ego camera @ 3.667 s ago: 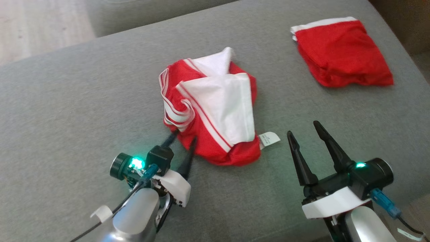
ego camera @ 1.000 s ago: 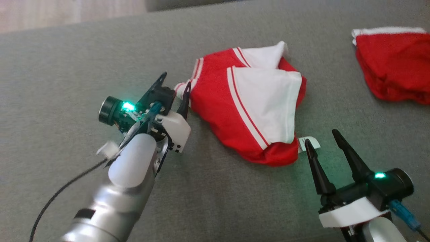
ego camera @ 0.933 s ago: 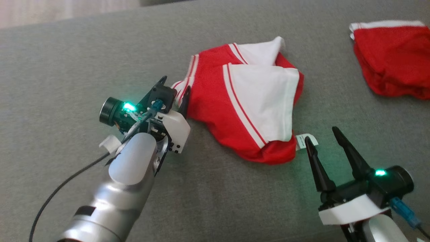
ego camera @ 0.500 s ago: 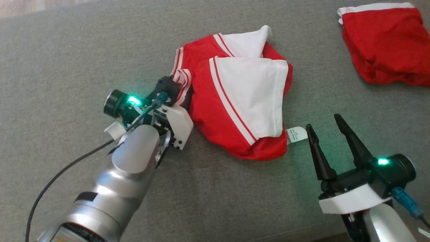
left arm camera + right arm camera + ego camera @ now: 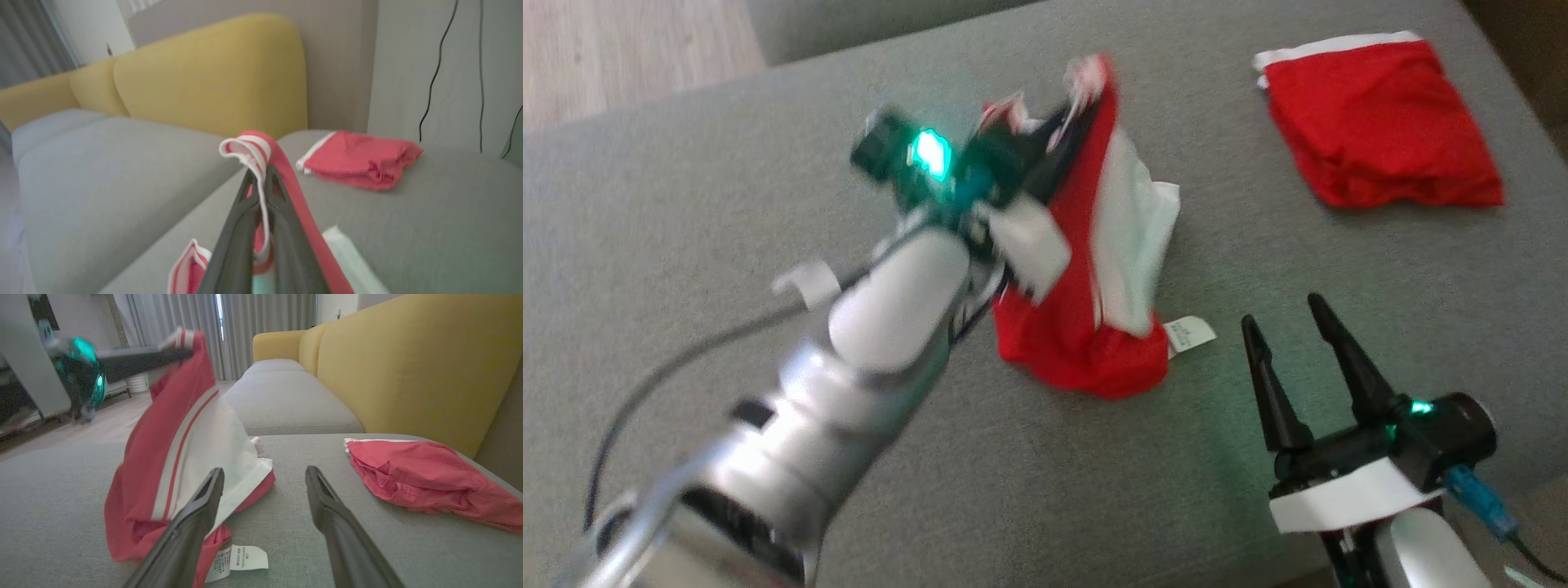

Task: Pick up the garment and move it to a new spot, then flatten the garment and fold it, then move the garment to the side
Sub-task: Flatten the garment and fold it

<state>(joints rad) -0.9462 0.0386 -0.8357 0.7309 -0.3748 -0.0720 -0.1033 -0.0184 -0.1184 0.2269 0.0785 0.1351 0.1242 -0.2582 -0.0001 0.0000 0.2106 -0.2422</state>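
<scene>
The garment [image 5: 1086, 335] is red with white panels and striped trim. My left gripper [image 5: 1072, 122] is shut on its striped band [image 5: 250, 150] and holds that edge up in the air. In the left wrist view the left gripper [image 5: 259, 180] pinches the band between its fingers. The cloth hangs down from the grip, and its lower end rests on the grey sofa cushion [image 5: 686, 204]. In the right wrist view the garment [image 5: 171, 449] drapes from the left gripper [image 5: 182, 354]. My right gripper [image 5: 1282, 314] stands open to the garment's right with nothing in it; the right gripper [image 5: 264, 473] also faces the cushion.
A folded red garment [image 5: 1372, 139] lies at the back right of the cushion, also seen as the folded red garment [image 5: 416, 473]. A white care label [image 5: 1191, 335] sticks out on the cushion. A yellow backrest [image 5: 408, 363] rises behind. Wooden floor [image 5: 621, 49] lies beyond the cushion's far left edge.
My left gripper closed on the garment's striped edge and rose with it, so the cloth now hangs instead of lying flat. The right gripper stayed open. The head camera has shifted.
</scene>
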